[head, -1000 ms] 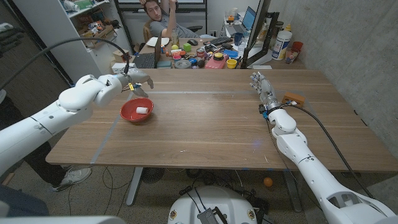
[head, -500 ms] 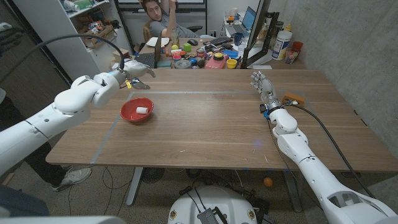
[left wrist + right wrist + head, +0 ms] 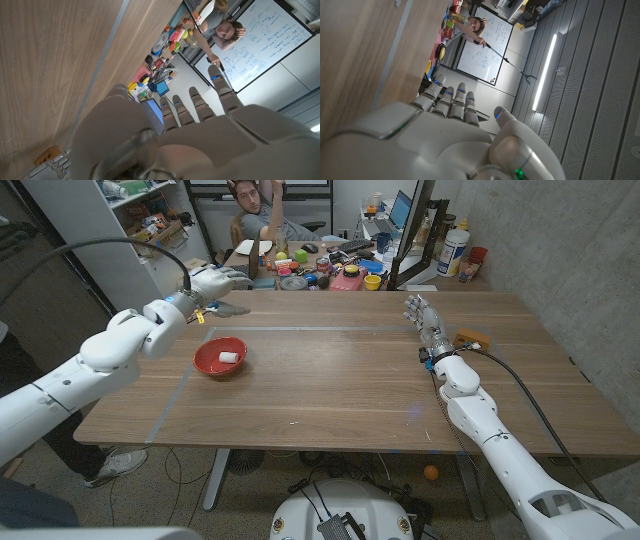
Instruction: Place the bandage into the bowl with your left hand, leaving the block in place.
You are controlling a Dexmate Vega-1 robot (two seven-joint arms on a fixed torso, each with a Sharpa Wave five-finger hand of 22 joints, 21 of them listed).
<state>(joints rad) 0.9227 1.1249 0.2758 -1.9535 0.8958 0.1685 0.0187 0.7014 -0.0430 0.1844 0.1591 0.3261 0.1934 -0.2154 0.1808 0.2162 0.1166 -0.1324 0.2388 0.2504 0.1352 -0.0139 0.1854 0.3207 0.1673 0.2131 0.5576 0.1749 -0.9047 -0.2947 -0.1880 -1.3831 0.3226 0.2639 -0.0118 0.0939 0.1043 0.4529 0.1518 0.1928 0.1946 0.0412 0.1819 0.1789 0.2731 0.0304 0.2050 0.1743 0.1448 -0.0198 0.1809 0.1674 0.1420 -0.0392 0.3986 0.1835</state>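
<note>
One bandage [image 3: 230,357] is seen lying inside the red bowl [image 3: 207,362].
The left hand [image 3: 218,283] (fingers spread, empty) is held beyond the bowl; the block [image 3: 471,338] is left beside the released right hand [image 3: 421,315].

Behind the wooden table [image 3: 350,370] stand a cluttered desk [image 3: 330,270], a whiteboard [image 3: 482,47] and a grey wall [image 3: 570,250].

Right hand [image 3: 455,145] — fingers extended, empty

Robotics lab: whiteboard [image 3: 265,45], cluttered desk [image 3: 330,265] behind the wooden table [image 3: 340,370], seated person [image 3: 262,210].
</note>
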